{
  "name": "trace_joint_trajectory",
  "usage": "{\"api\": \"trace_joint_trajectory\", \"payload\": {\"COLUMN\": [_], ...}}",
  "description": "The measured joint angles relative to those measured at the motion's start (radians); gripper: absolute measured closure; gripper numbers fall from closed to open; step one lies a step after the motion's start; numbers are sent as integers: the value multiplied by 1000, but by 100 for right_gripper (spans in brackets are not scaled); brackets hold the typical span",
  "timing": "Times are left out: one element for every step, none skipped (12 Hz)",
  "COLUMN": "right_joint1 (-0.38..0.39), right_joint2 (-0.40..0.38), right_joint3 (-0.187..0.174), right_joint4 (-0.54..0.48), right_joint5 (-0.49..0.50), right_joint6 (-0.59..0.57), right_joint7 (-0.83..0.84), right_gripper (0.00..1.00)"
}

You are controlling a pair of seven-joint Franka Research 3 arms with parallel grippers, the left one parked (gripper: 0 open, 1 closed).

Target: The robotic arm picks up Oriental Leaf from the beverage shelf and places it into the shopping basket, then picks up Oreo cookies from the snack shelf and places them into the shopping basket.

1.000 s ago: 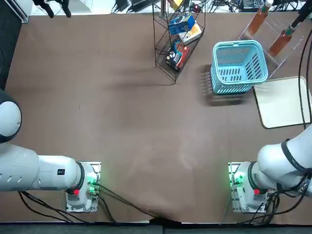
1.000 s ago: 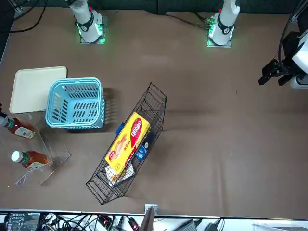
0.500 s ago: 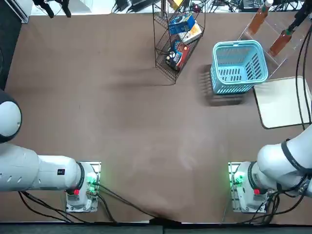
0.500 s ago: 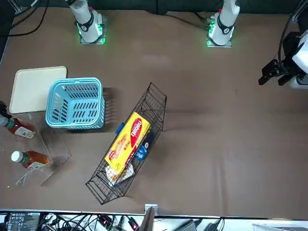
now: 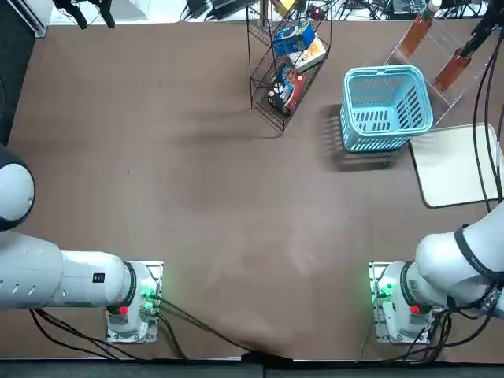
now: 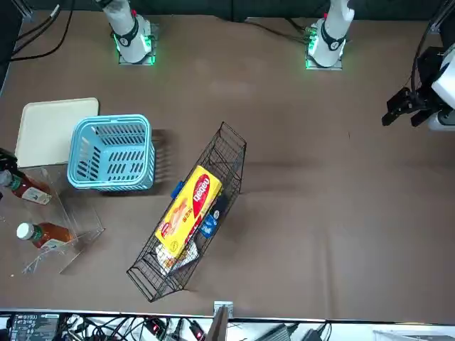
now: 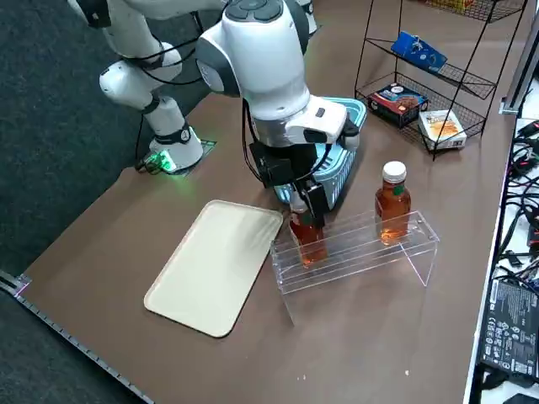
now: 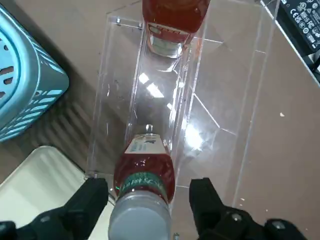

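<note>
Two Oriental Leaf bottles of reddish-brown tea stand on the clear beverage shelf [image 7: 362, 248]. My right gripper [image 8: 150, 200] hangs over the one at the shelf's end nearest the tray, Oriental Leaf [image 8: 144, 172], open, with a finger on each side of its cap and neck. In the side view the gripper [image 7: 305, 206] covers that bottle's top [image 7: 307, 242]. The other bottle [image 7: 392, 202] stands apart along the shelf. The turquoise shopping basket [image 5: 386, 106] sits beside the shelf. The blue Oreo cookies box [image 5: 293, 37] lies on an upper tier of the black wire snack shelf [image 5: 268, 79].
A cream tray [image 5: 457, 165] lies flat next to the basket and shelf, under my arm. The snack shelf also holds a cream-orange box [image 6: 192, 206] and a red-and-black pack [image 7: 396, 97]. Cables and equipment line the table's far edge.
My right gripper has moved down over the end bottle. Its cables have shifted slightly. Nothing else moved.
</note>
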Motion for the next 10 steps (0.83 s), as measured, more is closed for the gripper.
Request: {"api": "trace_joint_trajectory", "payload": {"right_joint1": [0, 0, 0, 0, 0, -1, -1, -2, -3, -5], "right_joint2": [0, 0, 0, 0, 0, 0, 0, 1, 1, 2], "right_joint3": [0, 0, 0, 0, 0, 0, 0, 0, 0, 0], "right_joint4": [-7, -13, -18, -22, -25, -26, -28, -29, -31, -32], "right_joint5": [0, 0, 0, 0, 1, 1, 1, 1, 1, 1], "right_joint6": [7, 12, 15, 19, 20, 21, 22, 23, 23, 23], "right_joint7": [0, 0, 0, 0, 0, 0, 0, 0, 0, 0], "right_gripper": [0, 0, 0, 0, 0, 0, 0, 0, 0, 0]}}
